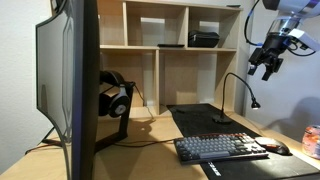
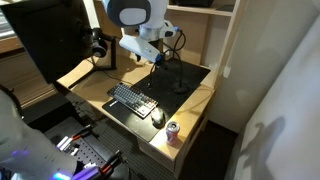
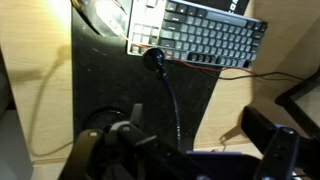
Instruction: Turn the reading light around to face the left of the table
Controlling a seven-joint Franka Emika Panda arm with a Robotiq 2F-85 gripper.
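The reading light is a small black lamp with a thin bent gooseneck (image 1: 240, 80), standing on a black mat on the light-wood table (image 1: 150, 130). Its head (image 1: 255, 103) hangs low toward the keyboard. In the wrist view the head (image 3: 153, 58) sits near the keyboard and the neck (image 3: 172, 100) runs down toward the camera. My gripper (image 1: 268, 66) hovers above and beside the lamp without touching it. It also shows in an exterior view (image 2: 155, 55) and in the wrist view (image 3: 200, 122), open and empty, with the neck between the fingers' lines of sight.
A keyboard (image 1: 218, 148) and a mouse (image 1: 275, 148) lie at the table's front, and a can (image 2: 172, 131) stands near the corner. A large monitor (image 1: 75, 80) and headphones on a stand (image 1: 115, 98) stand on one side. An open shelf unit (image 1: 180, 60) is behind.
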